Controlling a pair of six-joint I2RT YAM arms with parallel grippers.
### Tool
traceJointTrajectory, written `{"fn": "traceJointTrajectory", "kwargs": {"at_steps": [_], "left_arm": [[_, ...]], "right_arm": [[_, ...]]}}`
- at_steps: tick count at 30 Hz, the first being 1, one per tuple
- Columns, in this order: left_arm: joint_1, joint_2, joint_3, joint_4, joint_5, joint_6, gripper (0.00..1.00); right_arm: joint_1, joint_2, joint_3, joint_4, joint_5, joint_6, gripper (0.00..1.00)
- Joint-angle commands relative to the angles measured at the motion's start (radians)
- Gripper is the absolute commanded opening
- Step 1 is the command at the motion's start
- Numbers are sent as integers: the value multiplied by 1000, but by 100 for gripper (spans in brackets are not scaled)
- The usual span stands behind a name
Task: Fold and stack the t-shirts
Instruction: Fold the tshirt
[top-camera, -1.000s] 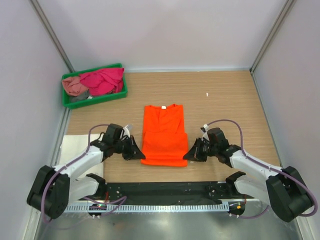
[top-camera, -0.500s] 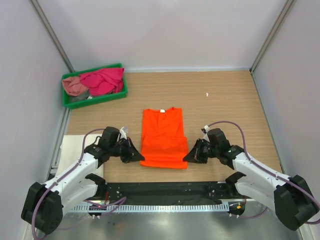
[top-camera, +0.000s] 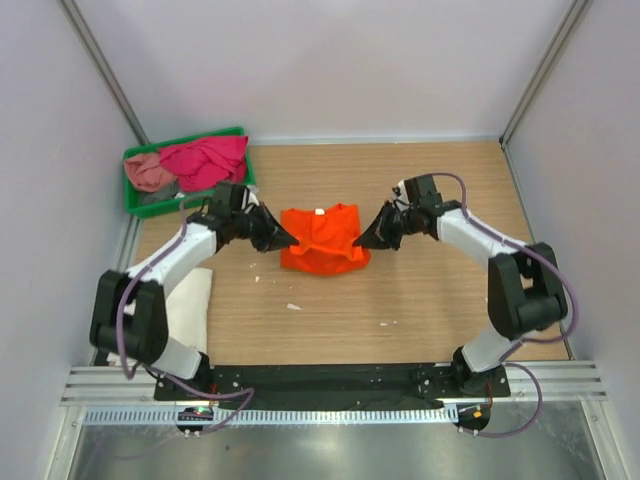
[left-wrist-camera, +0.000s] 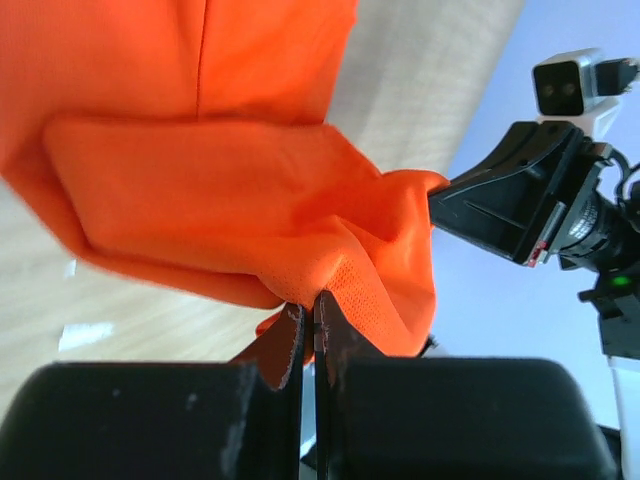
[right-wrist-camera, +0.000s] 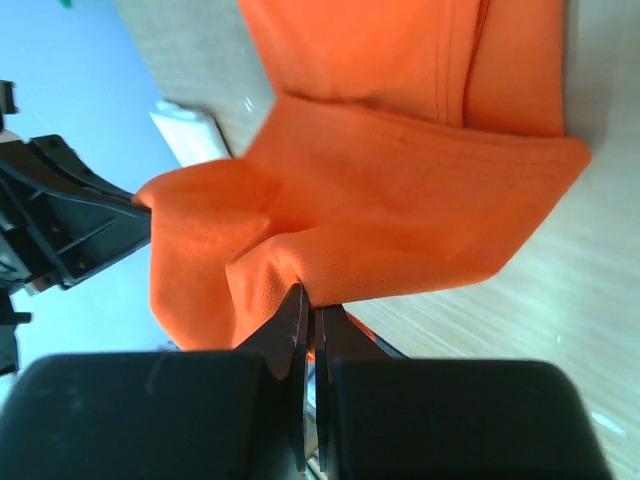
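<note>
Left end effector (top-camera: 292, 241) and right end effector (top-camera: 359, 242) each pinch the orange t-shirt (top-camera: 322, 245) mid-table (top-camera: 430, 290).
The cloth is bunched between them, partly lifted. The green tray (top-camera: 155, 205) behind the left arm holds the magenta t-shirt (top-camera: 208, 160) and the dusty pink t-shirt (top-camera: 148, 172). A white t-shirt (top-camera: 192, 300) lies at the left edge.

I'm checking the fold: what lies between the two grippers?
Only the orange t-shirt, doubled over; the left gripper and right gripper each pinch one side of it. The top view shows this.

Green tray (top-camera: 148, 206) stands near the left fingers (top-camera: 274, 234).
</note>
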Motion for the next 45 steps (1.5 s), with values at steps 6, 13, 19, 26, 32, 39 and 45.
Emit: {"fn": "traceJointTrajectory", "kwargs": {"at_steps": [6, 13, 19, 26, 32, 39, 45], "left_arm": [[142, 429, 450, 43, 72, 26, 4], [217, 642, 792, -104, -146, 260, 42], [223, 539, 686, -43, -22, 310, 100], [180, 244, 403, 18, -121, 463, 100], [163, 37, 219, -6, -256, 446, 100], [165, -58, 134, -12, -137, 377, 100], [165, -102, 82, 0, -52, 374, 88]], "right_arm": [[-122, 620, 551, 103, -264, 64, 26], [-209, 947, 1325, -42, -243, -6, 57], [-188, 734, 991, -36, -138, -183, 72], [-70, 576, 681, -63, 36, -386, 69], [-32, 560, 605, -65, 162, -442, 69], [-22, 560, 576, -104, 220, -517, 68], [19, 606, 581, -61, 180, -494, 64]]}}
